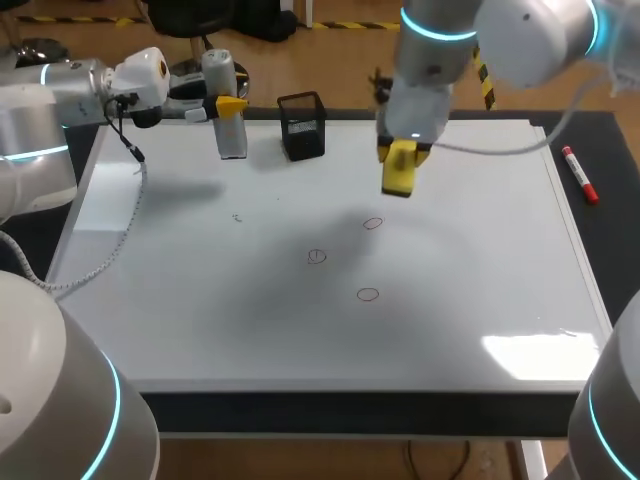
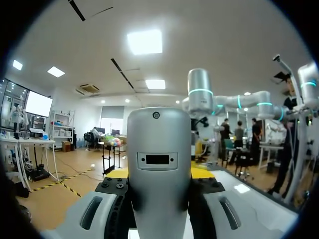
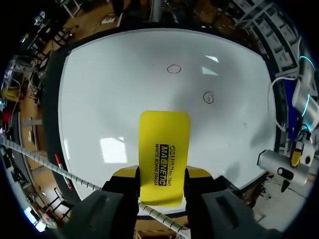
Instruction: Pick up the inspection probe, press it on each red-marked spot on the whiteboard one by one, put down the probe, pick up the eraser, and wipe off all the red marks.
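L gripper is clenched across the upright inspection probe at the whiteboard's far-left edge; can't tell if its foot touches the board. Probe looks like a rigid, smooth silver shell, prob. weighty & a bit slippery, so a mid-body squeeze as here suits it. Just beside it stands a black holder. Three red rings sit mid-board, unwiped. R gripper grasps the yellow eraser above the board, near the farthest ring. It's a light, stiff block, prob. w/ a soft wiping face, so hold it by the long sides & keep it flat. A red marker lies on the dark counter right of the board. L wrist view shows the probe's slot & top screw but no rings. R wrist view shows both fingers flanking the eraser but only two rings. Head view alone gives all three.
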Tool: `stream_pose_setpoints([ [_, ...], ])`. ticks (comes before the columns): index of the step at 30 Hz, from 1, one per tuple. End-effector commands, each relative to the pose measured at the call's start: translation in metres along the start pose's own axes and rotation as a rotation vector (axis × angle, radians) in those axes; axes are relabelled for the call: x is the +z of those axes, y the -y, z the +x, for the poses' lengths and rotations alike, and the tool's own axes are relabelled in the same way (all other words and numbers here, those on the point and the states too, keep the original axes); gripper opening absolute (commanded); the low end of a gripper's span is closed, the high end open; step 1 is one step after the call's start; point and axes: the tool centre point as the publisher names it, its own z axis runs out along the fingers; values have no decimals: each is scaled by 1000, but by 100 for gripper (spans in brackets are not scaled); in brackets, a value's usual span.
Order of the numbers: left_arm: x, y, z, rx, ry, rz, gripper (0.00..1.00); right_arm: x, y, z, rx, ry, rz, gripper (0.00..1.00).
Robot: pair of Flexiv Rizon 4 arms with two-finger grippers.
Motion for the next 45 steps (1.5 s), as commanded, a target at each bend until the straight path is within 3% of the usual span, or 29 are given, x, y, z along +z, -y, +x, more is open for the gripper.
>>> stream_pose_setpoints([
  [1, 1, 1, 0, 0, 0, 0, 0, 8, -11, -18, -19, -12, -3, 0],
  [12, 1, 1, 0, 0, 0, 0, 0, 29, -50, -67, -119, 28, -72, 0],
  [25, 1, 1, 0, 0, 0, 0, 0, 50, -84, -117, -227, 28, -96, 0],
  [35, 1, 1, 0, 0, 0, 0, 0, 70, -97, -139, -255, 32, -106, 0],
  [45, 1, 1, 0, 0, 0, 0, 0, 97, -103, -147, -253, -11, -136, 0],
])
